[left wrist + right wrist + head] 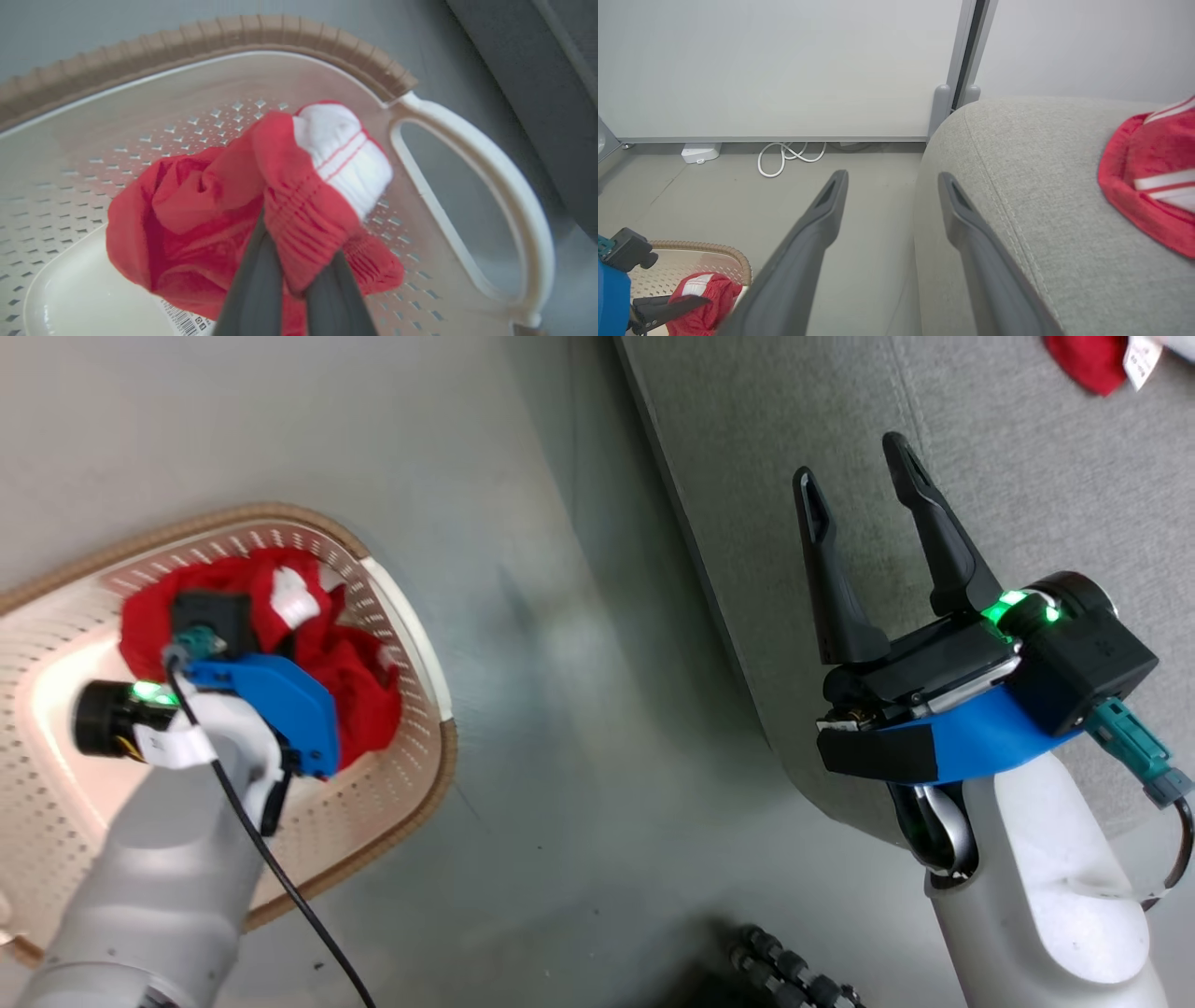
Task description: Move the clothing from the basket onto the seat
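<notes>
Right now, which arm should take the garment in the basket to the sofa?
Left. The left gripper is down in the basket, jaws shut on the red garment. The right gripper hangs over the sofa, jaws open and empty, away from the basket.

Pale arms (1046, 859) are wearing blue wrist shells (971, 737).
Two long dark fingers (938, 537) are tapering from the right end effector (851, 462); green lights (1004, 609) are glowing on black modules (1083, 663); a black cable (271, 868) is running along the left forearm (149, 896).
</notes>
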### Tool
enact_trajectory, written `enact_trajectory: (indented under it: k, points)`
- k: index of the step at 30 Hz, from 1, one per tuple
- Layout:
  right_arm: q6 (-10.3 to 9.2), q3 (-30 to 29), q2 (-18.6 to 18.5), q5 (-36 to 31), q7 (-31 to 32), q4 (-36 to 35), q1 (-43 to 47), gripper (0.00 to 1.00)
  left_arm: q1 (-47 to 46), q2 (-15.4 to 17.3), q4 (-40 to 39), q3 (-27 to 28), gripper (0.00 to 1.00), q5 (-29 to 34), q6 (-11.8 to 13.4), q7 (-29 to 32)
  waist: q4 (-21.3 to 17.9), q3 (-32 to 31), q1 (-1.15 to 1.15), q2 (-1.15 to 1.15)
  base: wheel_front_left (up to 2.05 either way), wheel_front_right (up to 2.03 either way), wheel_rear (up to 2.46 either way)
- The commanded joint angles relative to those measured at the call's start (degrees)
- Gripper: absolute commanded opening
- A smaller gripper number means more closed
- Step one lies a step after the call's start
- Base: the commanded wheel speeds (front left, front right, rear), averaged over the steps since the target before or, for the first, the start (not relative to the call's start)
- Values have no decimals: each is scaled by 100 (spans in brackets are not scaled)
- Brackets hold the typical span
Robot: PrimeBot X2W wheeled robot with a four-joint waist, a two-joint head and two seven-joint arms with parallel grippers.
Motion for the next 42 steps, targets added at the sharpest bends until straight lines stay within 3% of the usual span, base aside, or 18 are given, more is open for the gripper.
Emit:
enact_trajectory:
  k: [1, 6, 15, 23, 32, 42]
  points:
    - [1, -32, 5, -72, -20, 46, 20, 100, 89, -90, 33, -27, 0, -12, -44, -64, 271, -449, 0, 0, 0, 0, 0]
    - [1, -139, 4, -287, -21, 227, 196, 100, 301, -396, 67, -107, 0, -78, -150, -166, 628, -1146, 0, 0, 0, 0, 0]
    - [1, -339, -2, -657, -20, 747, 803, 100, 865, -938, -235, -642, 0, -92, -274, -283, 1520, -2940, 0, 0, 0, 0, 0]
    - [1, -433, -7, -678, 163, 885, 1332, 100, 1000, -980, -1113, -1411, 0, -486, -273, -304, 2104, -4029, 0, 0, 0, 0, 0]
    - [1, -453, -4, -558, 365, 878, 1833, 100, 488, -1019, -1808, -2094, 0, -1080, -274, -226, 2361, -4743, 0, 0, 0, 0, 0]
    - [1, -175, -2, -386, 438, 882, 2035, 100, -125, -1002, -1901, -2506, 0, -1546, -274, -222, 2259, -4942, 0, 0, 0, 0, 0]
